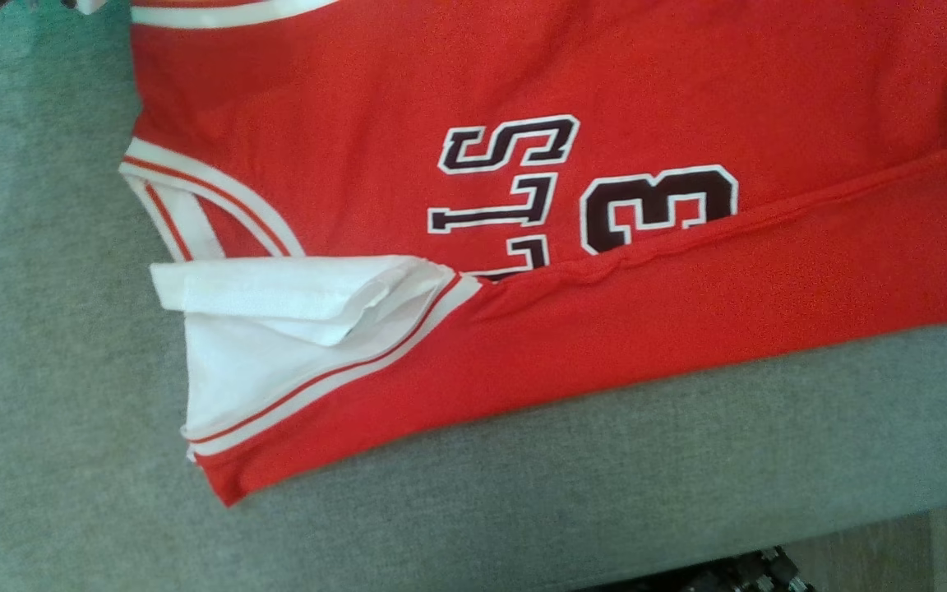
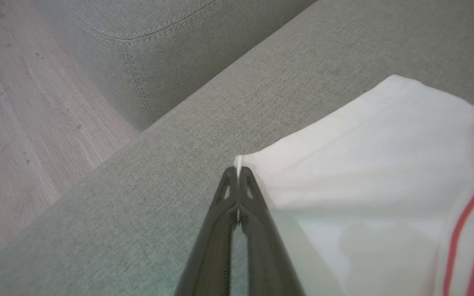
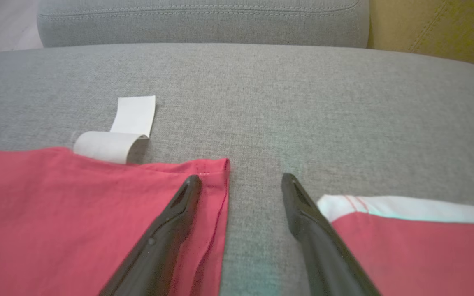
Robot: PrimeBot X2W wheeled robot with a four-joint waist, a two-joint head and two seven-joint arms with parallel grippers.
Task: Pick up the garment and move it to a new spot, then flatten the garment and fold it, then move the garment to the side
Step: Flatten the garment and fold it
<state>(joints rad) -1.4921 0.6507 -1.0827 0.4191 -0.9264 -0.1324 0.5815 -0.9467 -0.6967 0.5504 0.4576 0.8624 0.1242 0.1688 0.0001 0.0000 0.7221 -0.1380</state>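
In the head view, a red fabric jersey with white-and-red striped trim is seen spread on a grey woven sofa seat. Its long axis runs across the view, with the armhole and neck trim pointing left and the body reaching the right edge. The near long edge is folded up over part of the dark, white-outlined lettering. A crumpled white cloth panel lies at the jersey's near left corner.

In the left wrist view, the left gripper is seen with its dark fingers pressed together, and a thin sliver of white cloth at the jersey's far left is pinched between the tips. Pale wooden flooring is seen beyond the seat edge.

In the right wrist view, the right gripper is held wide apart with nothing between its fingers. One finger lies over a red hemmed corner, the other beside a white-trimmed edge. A curled white label sticks out from the red cloth onto the seat.
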